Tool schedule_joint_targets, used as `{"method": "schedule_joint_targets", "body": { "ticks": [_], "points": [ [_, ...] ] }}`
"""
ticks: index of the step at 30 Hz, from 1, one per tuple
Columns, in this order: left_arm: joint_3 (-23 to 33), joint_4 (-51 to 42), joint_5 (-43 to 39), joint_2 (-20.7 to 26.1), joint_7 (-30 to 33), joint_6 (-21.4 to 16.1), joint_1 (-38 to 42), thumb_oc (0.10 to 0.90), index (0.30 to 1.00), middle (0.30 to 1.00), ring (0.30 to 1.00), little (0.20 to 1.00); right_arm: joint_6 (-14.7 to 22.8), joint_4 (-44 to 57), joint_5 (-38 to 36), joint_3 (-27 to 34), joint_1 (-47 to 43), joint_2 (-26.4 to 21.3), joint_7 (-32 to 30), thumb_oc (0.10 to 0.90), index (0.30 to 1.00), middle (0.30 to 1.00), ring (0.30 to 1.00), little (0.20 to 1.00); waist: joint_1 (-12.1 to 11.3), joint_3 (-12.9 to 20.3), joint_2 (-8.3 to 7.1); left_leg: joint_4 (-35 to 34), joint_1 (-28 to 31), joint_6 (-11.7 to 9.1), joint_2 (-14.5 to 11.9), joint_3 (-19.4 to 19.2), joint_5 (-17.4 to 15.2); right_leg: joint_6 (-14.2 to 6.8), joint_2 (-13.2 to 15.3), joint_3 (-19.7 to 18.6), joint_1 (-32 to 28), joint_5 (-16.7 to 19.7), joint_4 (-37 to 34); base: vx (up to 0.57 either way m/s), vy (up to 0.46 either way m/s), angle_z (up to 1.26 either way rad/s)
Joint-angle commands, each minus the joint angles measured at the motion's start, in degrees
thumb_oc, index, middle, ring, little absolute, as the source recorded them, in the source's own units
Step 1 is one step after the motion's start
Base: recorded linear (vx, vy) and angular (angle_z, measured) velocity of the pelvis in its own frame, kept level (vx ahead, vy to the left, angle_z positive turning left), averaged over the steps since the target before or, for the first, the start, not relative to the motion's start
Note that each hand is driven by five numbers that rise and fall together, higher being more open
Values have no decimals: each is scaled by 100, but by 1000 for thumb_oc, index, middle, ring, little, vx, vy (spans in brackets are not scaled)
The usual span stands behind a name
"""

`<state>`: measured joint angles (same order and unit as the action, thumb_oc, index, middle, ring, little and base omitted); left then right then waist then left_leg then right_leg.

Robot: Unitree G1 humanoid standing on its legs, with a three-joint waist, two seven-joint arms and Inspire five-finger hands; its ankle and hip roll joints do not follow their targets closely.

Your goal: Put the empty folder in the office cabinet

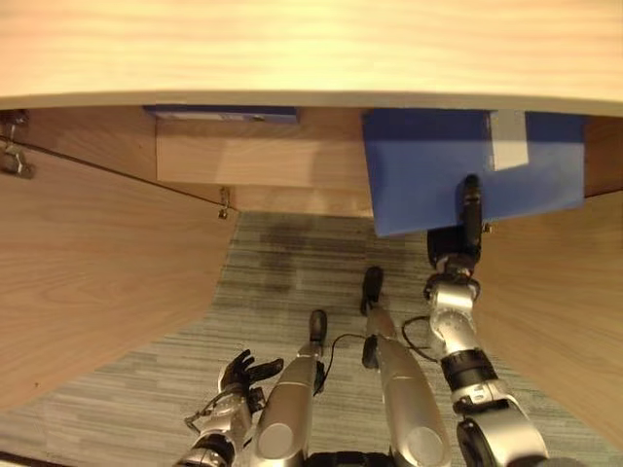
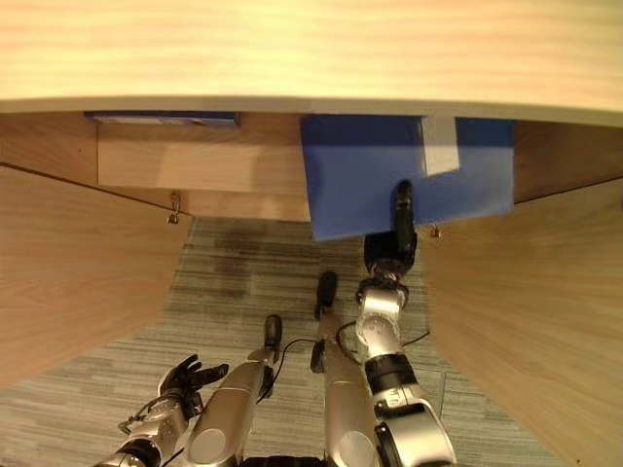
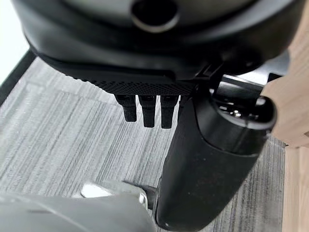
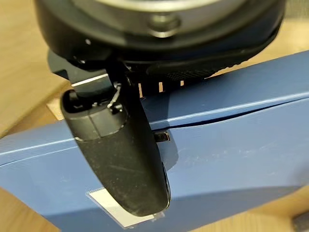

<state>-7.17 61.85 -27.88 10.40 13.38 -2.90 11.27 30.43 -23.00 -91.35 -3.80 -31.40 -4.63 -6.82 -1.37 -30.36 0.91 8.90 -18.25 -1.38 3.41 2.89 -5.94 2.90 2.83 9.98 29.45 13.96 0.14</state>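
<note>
The blue folder (image 1: 428,165) with a white label (image 1: 509,141) is held tilted at the cabinet's (image 1: 311,49) open front, on the right side, its upper edge hidden under the cabinet's wooden top. My right hand (image 1: 465,233) grips its lower edge. In the right wrist view the thumb (image 4: 120,159) lies across the folder's (image 4: 231,145) face, with the fingers behind it. My left hand (image 1: 243,375) hangs low at the lower left above the carpet, fingers relaxed and holding nothing.
The cabinet's left door (image 1: 88,263) and right door (image 1: 555,311) both swing out toward me. A wooden shelf (image 1: 263,161) shows inside, with another blue item (image 1: 222,113) above it at the left. Grey carpet (image 1: 282,272) lies between the doors.
</note>
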Motion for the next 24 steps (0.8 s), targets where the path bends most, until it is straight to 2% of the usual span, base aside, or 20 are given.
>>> {"method": "schedule_joint_targets", "body": {
  "ticks": [1, 4, 8, 9, 12, 13, 14, 16, 17, 21, 22, 23, 24],
  "points": [
    [-138, -35, -113, 196, 310, 44, -442, 800, 900, 900, 900, 900, 799, 1327, 367, 235, -536, 60, 69, 400, 300, 300, 300, 300, -92, 251, 99, -393, 43, 116, -134, 236, 245, -688, 200, -192, -16, -953, 579, 0, 0, 0],
    [-228, -152, -3, 272, 365, 64, -391, 800, 900, 900, 900, 900, 1039, 1776, 635, 186, -874, 81, -103, 400, 300, 300, 300, 300, -133, 219, 140, -529, 50, 102, -119, 251, 329, -688, 207, -185, -3, -932, 541, -7, -9, 8],
    [-294, -345, 49, 420, 431, 86, -375, 800, 900, 900, 900, 900, 1211, 1938, 1181, 62, -1533, -202, -639, 400, 300, 300, 300, 300, -218, 142, 185, -583, -1, 69, -94, 303, 401, -680, 234, -163, 15, -904, 526, -10, -26, 4],
    [-335, -439, 44, 504, 470, 74, -342, 800, 900, 900, 900, 900, 1161, 1700, 1366, 88, -1983, -404, -935, 400, 300, 300, 300, 300, -287, 110, 221, -619, -69, 46, -92, 345, 451, -682, 244, -144, 67, -883, 502, -17, -58, 6],
    [-438, -511, 36, 601, 471, 44, -349, 800, 900, 900, 900, 900, 995, 1163, 1541, 71, -2526, -840, -1281, 400, 300, 300, 300, 300, -358, 120, 242, -730, -110, 11, -99, 379, 532, -687, 239, -99, 93, -863, 436, -2, -39, 8],
    [-441, -512, 35, 600, 472, 45, -337, 800, 900, 900, 900, 900, 991, 1138, 1529, 78, -2553, -853, -1273, 400, 300, 300, 300, 300, -362, 114, 246, -736, -112, 11, -101, 381, 536, -686, 238, -97, 96, -861, 433, 86, -78, 22],
    [-513, -688, -8, 742, 464, 19, -374, 800, 900, 900, 900, 900, 862, 706, 1680, 31, -3034, -1229, -1549, 400, 300, 300, 300, 300, -414, 149, 280, -817, -95, -13, -161, 441, 481, -727, 189, -114, 68, -968, 377, 3, -55, 20],
    [-558, -755, -31, 777, 470, -2, -361, 800, 900, 900, 900, 900, 840, 501, 1706, 69, -3233, -1359, -1629, 400, 300, 300, 300, 300, -430, 89, 268, -804, -186, -11, -115, 445, 597, -693, 237, -52, 135, -835, 367, -3, -55, 21],
    [-584, -817, -68, 825, 458, -30, -375, 800, 900, 900, 900, 900, 790, 313, 1720, 34, -3338, -1475, -1701, 400, 300, 300, 300, 300, -450, 114, 294, -834, -139, -19, -159, 481, 509, -725, 182, -91, 94, -964, 358, 74, -52, 24],
    [-664, -855, -152, 919, 432, -22, -370, 800, 900, 900, 900, 900, 418, -443, 1667, -46, -3558, -1802, -1732, 400, 300, 300, 300, 300, -492, 62, 317, -898, -194, -35, -170, 531, 566, -712, 167, -51, 156, -973, 352, 21, -41, 6],
    [-645, -811, -166, 958, 414, -20, -393, 800, 900, 900, 900, 900, 163, -794, 1729, -246, -3577, -2008, -1728, 519, 479, 479, 479, 479, -510, 61, 296, -941, -177, -49, -188, 535, 586, -713, 159, -41, 157, -977, 347, 3, -28, 5],
    [-645, -812, -166, 947, 413, -21, -385, 800, 900, 900, 900, 900, 151, -835, 1702, -254, -3611, -2028, -1700, 800, 900, 900, 900, 900, -503, 62, 303, -948, -193, -47, -180, 537, 606, -715, 167, -39, 172, -960, 340, 2, -40, 2],
    [-656, -851, -172, 963, 383, -34, -409, 800, 900, 900, 900, 900, 31, -917, 1756, -226, -3592, -2098, -1659, 800, 900, 900, 900, 900, -493, 62, 300, -1006, -188, -55, -184, 552, 637, -712, 159, -29, 168, -965, 326, 0, 0, 0]
  ]
}}
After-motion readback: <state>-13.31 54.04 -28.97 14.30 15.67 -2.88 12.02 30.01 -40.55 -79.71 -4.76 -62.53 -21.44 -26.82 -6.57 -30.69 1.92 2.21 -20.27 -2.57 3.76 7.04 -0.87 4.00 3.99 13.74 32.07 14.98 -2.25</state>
